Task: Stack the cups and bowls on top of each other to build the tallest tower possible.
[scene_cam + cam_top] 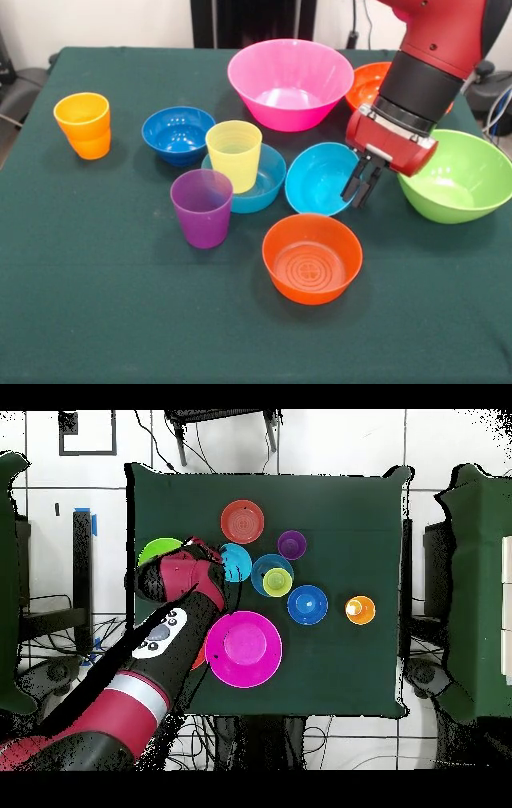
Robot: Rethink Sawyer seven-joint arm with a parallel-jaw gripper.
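Front view, left to right across the dark green cloth-covered table (pixel 96 304): the orange cup (pixel 82 125), a translucent tapered tumbler, stands upright and alone near the table's left edge. Next comes the dark blue small bowl (pixel 178 134), round and glossy, mouth up. Toward the front edge from it stands the purple cup (pixel 201 207), translucent and upright, touching or just beside the mid-blue small bowl (pixel 260 188). That shallow bowl carries the pale yellow cup (pixel 234 155) upright inside it; these 2 pieces make up the tower (pixel 238 172). Toward the far edge sits the pink large bowl (pixel 290 83), smooth, wide and flaring. Nearest the front edge lies the orange-red small bowl (pixel 312 258), with raised concentric rings on its floor. Between it and the pink one, the cyan small bowl (pixel 321 178) is tilted, its mouth turned partly sideways. The gripper (pixel 362 189) hangs at that bowl's right rim, its 2 dark fingers (pixel 352 186) close together with only a thin gap; whether they pinch the rim I cannot tell. Behind the red and black arm (pixel 436 56), the orange-red large bowl (pixel 366 83) shows only partly. The lime green large bowl (pixel 458 178) rests near the right edge, glossy and deep.
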